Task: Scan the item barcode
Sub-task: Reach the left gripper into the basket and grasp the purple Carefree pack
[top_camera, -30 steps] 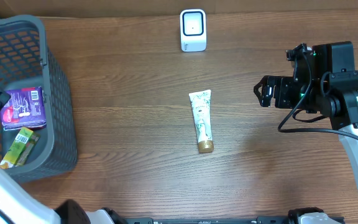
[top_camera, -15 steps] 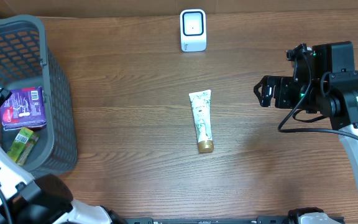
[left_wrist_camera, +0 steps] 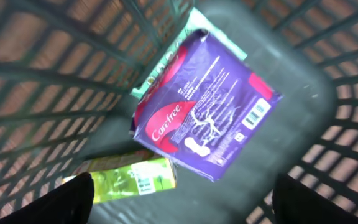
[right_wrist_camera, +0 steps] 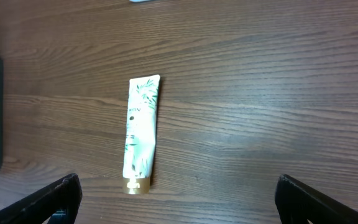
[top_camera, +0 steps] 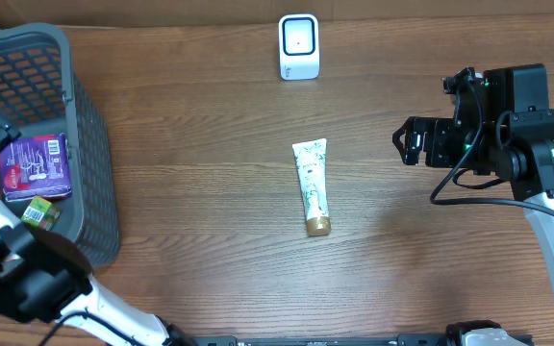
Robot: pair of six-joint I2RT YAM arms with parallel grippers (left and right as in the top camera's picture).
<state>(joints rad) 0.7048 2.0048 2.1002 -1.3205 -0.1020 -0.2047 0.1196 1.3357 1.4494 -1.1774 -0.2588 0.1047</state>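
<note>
Left end effector has shifted inside basket walls, above purple pack.

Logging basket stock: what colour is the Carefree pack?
The Carefree pack is purple with a red band, clearest in the left wrist view.

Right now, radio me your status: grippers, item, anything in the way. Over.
Left gripper open, above purple Carefree pack in grey mesh basket. Right gripper open, empty. Green box beside pack; barcode face up, unobstructed.
</note>
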